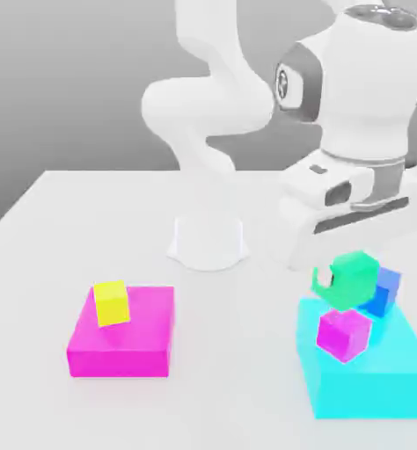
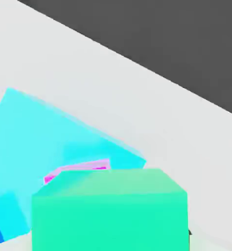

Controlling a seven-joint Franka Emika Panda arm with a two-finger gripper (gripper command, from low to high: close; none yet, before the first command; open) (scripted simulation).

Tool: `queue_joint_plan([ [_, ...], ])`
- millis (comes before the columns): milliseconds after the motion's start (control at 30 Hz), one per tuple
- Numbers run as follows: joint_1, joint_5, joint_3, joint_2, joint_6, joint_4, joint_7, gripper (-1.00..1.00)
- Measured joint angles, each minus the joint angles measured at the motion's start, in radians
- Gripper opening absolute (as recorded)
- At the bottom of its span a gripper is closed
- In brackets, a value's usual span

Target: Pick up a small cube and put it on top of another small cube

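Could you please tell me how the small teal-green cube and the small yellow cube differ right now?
The teal-green cube is held in the shut gripper, up above the cyan block; the yellow cube rests on the magenta block. The teal-green cube is at the exterior view's right, the yellow cube at its left. Colour differs: teal-green against yellow. Both are small plain cubes of similar size.
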Motion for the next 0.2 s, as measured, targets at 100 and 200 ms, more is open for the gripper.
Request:
queue_joint_plan([
  [100,0.003,-0.024,0.006,0.076,0.104,-0.030,0.012,1.00],
  [200,0.003,-0.024,0.006,0.076,0.104,-0.030,0.012,1.00],
])
